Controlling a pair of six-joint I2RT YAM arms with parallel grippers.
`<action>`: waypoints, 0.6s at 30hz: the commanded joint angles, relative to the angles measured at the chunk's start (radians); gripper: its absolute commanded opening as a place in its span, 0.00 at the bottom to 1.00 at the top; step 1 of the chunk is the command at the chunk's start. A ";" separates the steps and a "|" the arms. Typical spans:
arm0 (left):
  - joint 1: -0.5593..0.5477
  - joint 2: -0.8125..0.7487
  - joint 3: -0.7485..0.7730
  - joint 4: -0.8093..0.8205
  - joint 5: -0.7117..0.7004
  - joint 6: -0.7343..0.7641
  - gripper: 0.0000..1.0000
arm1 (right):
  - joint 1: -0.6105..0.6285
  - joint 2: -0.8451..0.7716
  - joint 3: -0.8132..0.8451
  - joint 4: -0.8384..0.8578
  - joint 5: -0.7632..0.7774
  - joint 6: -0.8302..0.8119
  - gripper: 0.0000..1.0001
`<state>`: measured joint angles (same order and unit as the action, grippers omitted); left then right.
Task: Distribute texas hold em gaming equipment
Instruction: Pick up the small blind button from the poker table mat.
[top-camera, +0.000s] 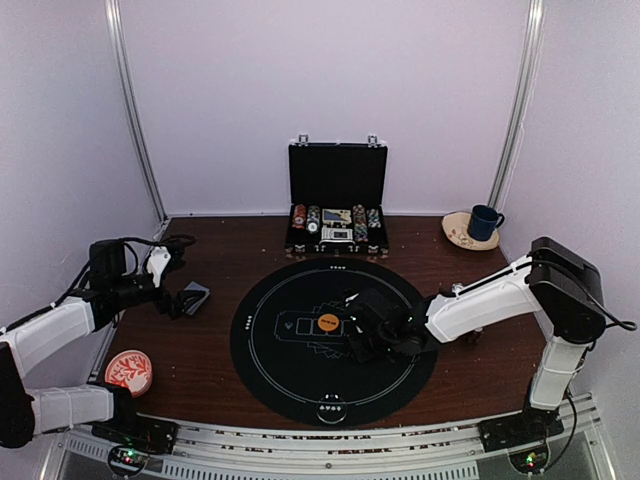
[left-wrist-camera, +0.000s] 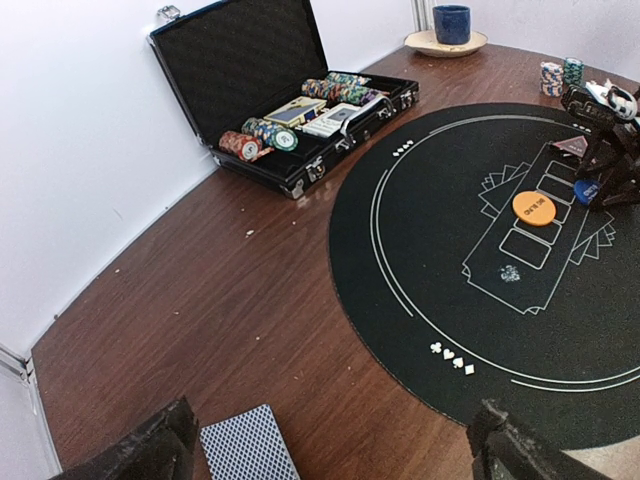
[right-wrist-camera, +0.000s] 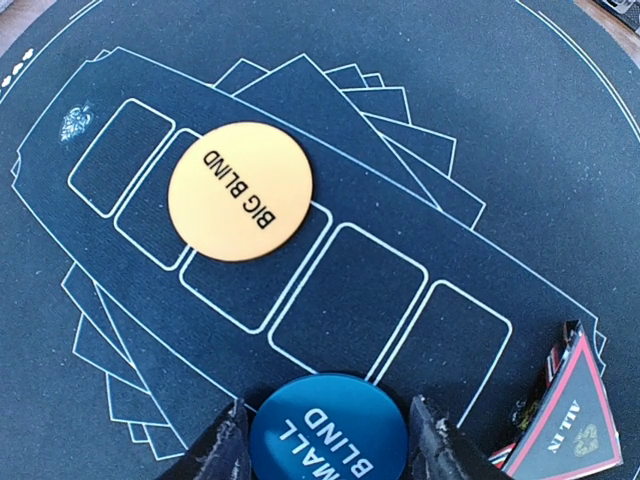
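Right fingers (right-wrist-camera: 228, 448) straddle the blue disc (right-wrist-camera: 330, 430); grip uncertain. Close evenly on its edge, then lift flat. Left fingers (left-wrist-camera: 140, 450) spread wide.

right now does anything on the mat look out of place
Only mildly: the orange BIG BLIND button lies across the lines of two printed card boxes on the black mat, not inside one. Nothing looks spilled or damaged.

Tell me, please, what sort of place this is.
Probably an enclosed robot test cell set for poker: white walls, a black poker mat on a wooden table, an open chip briefcase.
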<state>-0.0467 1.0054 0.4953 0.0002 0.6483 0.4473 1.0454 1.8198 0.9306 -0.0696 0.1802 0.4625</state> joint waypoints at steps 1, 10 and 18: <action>-0.002 -0.005 -0.012 0.048 -0.002 0.013 0.98 | 0.043 0.051 -0.016 -0.027 -0.118 0.026 0.51; -0.003 -0.002 -0.013 0.049 -0.004 0.014 0.98 | 0.057 0.045 0.011 -0.047 -0.082 0.019 0.50; -0.004 0.000 -0.012 0.049 -0.005 0.013 0.98 | 0.057 0.059 0.086 -0.071 -0.090 -0.016 0.50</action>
<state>-0.0467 1.0058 0.4953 0.0002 0.6472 0.4473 1.0767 1.8362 0.9676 -0.0959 0.1806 0.4667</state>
